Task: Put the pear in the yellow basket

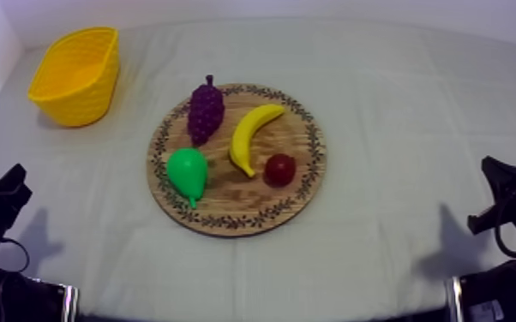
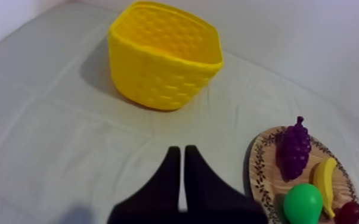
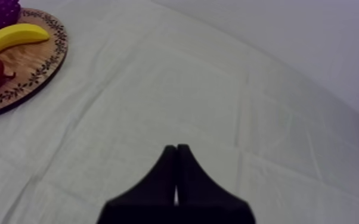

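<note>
The left claw (image 2: 178, 149) and right claw (image 3: 176, 146) sit parked, both closed on nothing. The pear (image 2: 303, 204) lies off to the left claw's side with the yellow basket (image 2: 164, 59) ahead, which probably favours that arm.

The board (image 1: 253, 204) is set at the middle of the table (image 1: 416, 120), and the basket (image 1: 81, 98) is placed well apart from it, at the far left corner. On the board, the grapes (image 1: 206, 110) are laid at the back left with the pear (image 1: 188, 174) before them. The banana (image 1: 251, 137) is laid just right of the grapes, and the small red fruit (image 1: 279, 169) is found right of the banana's near end.
</note>
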